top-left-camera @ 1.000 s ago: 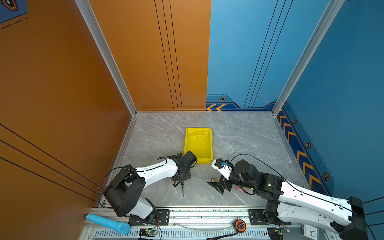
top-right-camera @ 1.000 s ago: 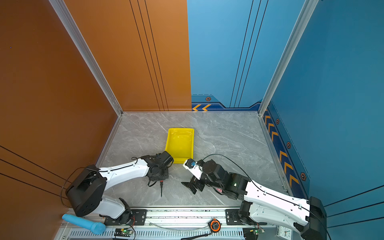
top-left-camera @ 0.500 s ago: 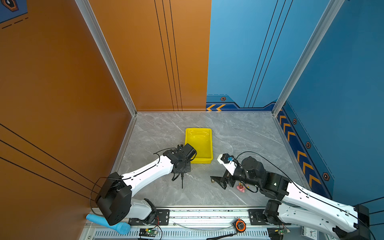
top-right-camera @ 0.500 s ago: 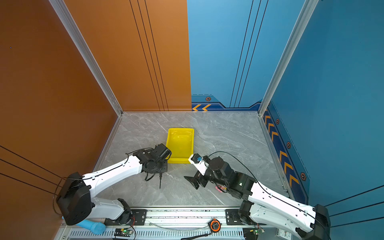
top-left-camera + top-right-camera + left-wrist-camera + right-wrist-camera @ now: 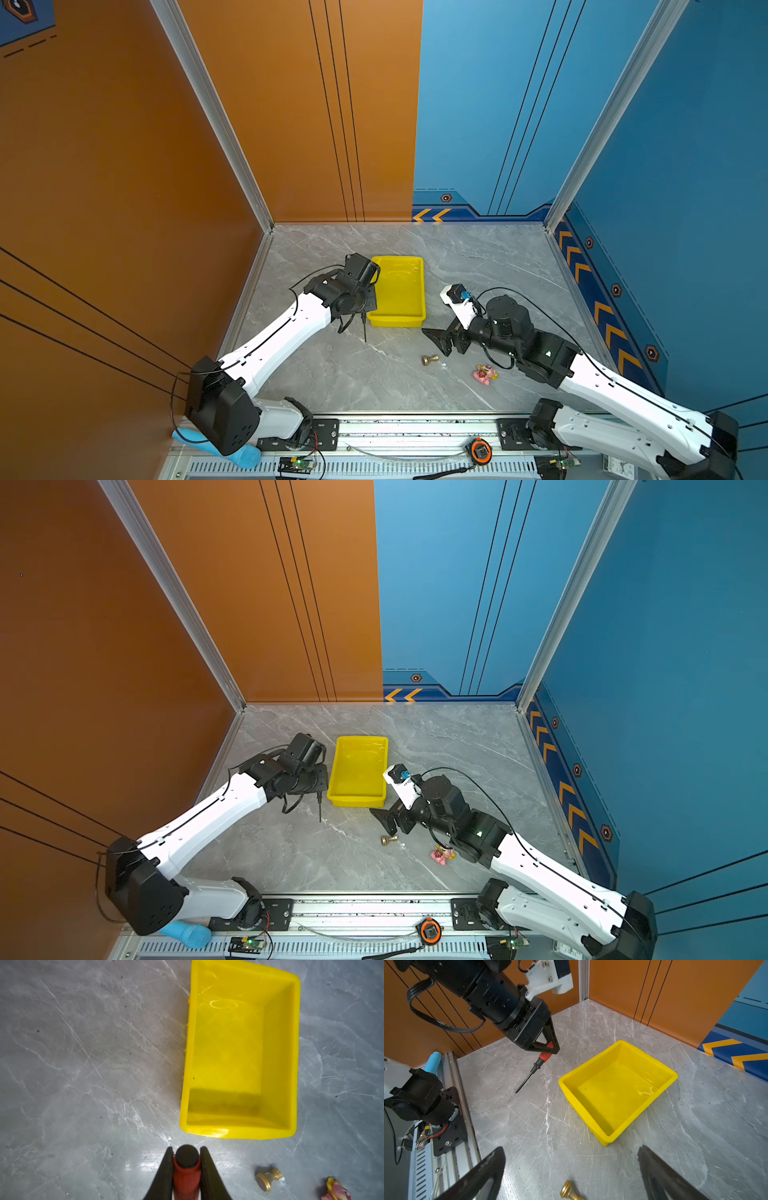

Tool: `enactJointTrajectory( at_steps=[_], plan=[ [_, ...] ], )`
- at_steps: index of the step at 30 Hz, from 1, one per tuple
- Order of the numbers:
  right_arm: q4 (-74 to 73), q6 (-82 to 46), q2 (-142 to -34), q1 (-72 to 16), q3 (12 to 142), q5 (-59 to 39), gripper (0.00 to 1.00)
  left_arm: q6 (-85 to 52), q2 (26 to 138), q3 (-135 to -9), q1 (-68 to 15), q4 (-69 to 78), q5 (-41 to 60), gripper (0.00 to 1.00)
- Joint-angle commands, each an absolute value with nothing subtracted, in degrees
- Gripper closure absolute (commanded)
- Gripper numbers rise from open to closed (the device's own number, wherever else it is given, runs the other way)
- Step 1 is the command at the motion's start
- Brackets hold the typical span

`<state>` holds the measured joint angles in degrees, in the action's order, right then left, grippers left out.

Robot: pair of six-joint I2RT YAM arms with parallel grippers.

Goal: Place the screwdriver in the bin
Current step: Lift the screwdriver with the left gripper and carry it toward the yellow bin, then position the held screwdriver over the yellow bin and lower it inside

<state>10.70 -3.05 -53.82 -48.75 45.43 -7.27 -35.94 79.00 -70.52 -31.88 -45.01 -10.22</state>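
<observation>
My left gripper (image 5: 366,306) (image 5: 186,1149) is shut on the red handle of the screwdriver (image 5: 187,1174) (image 5: 538,1062). The thin black shaft (image 5: 364,330) (image 5: 320,810) slants down above the table, clear of it in the right wrist view. The yellow bin (image 5: 397,322) (image 5: 357,801) (image 5: 236,1133) (image 5: 591,1124) has nothing in it. The gripper and screwdriver are just outside the bin's near left corner. My right gripper (image 5: 436,343) (image 5: 571,1148) is open and holds nothing, right of the bin's near edge and high over the table.
A small brass knob (image 5: 430,359) (image 5: 570,1191) lies just in front of my right gripper, and a pink toy (image 5: 484,374) lies further right. A blue cylinder (image 5: 245,455) and an orange tape measure (image 5: 480,451) sit on the front rail. Orange wall close at the left.
My left gripper has carried the screwdriver away from the front edge, up beside the bin's near left corner. My right arm has risen a little and moved toward the back, uncovering the knob and the toy.
</observation>
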Motion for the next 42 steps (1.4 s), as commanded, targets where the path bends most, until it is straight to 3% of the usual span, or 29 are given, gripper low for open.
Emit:
enactJointTrajectory(
  at_steps=[1,22,42],
  plan=[
    [9.1,-4.5,-55.6,-48.1,48.3,-7.2,0.0,-32.1,82.2,-75.4,-30.4,-46.2,-7.9,1.0],
    [7.4,-6.9,-68.4,-46.3,58.0,-2.7,0.0,-26.5,95.4,-87.8,-25.5,-43.9,-2.1,1.0],
    [6.4,-7.7,-70.9,-45.5,58.5,-3.0,0.0,-25.2,95.5,-88.0,-21.9,-43.7,-1.8,1.0]
  ],
)
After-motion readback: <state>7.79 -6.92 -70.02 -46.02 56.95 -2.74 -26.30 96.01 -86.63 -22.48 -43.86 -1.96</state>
